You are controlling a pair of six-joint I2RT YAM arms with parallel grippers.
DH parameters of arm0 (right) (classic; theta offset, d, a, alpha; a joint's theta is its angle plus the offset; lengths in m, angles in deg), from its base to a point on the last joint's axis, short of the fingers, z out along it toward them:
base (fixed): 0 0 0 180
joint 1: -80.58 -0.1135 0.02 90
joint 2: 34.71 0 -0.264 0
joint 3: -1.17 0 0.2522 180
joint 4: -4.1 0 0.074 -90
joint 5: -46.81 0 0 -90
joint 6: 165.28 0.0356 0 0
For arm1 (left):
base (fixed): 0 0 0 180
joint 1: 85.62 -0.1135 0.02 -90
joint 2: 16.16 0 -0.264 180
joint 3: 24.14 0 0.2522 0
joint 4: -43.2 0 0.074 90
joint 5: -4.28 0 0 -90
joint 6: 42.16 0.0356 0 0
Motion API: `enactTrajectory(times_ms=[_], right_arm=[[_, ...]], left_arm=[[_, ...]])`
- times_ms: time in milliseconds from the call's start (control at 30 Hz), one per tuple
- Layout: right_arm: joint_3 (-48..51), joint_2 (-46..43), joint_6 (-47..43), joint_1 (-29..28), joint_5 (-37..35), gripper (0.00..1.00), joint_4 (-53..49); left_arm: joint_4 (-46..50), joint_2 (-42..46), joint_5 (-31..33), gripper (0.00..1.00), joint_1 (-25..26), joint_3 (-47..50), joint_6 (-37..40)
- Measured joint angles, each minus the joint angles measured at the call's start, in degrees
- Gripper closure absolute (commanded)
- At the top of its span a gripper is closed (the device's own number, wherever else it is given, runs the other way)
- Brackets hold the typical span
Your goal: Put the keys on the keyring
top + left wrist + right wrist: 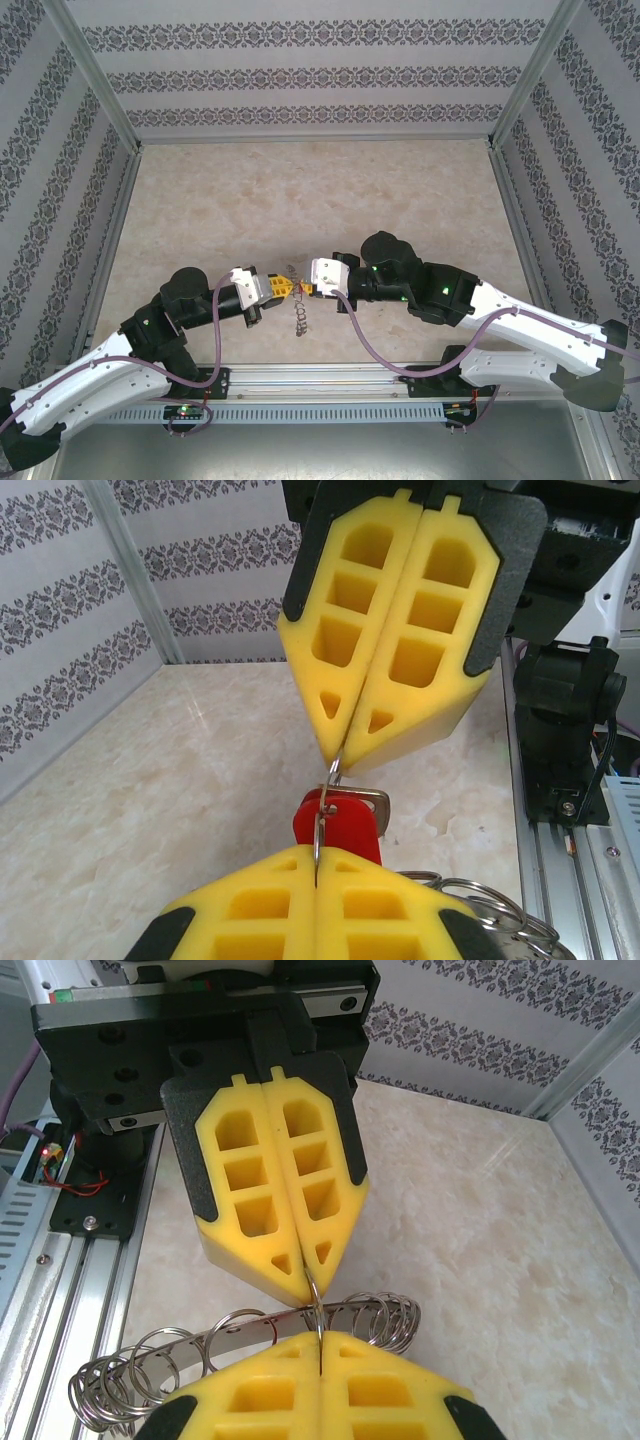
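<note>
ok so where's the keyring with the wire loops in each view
top external: keyring just below the facing gripper tips
left wrist: keyring bottom right corner
right wrist: keyring lower left
shared landmark: left gripper and right gripper, tip to tip on one wire loop

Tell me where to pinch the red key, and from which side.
Pinch the red key across its flat faces, probably from the open-table side, left in the left wrist view. The left hand and right hand, both shut on the wire loop, block it end-on, and the keyring loops crowd its right.
</note>
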Motion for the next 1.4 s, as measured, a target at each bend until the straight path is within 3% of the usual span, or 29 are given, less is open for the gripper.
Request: enactTrajectory(times_ms=[1400], right_arm=[[1.1, -0.7, 0.0, 0.3, 1.6, 1.0, 1.3]], left_arm=[[0.0, 0.7, -0.8, 1.0, 0.1, 0.0, 0.0]])
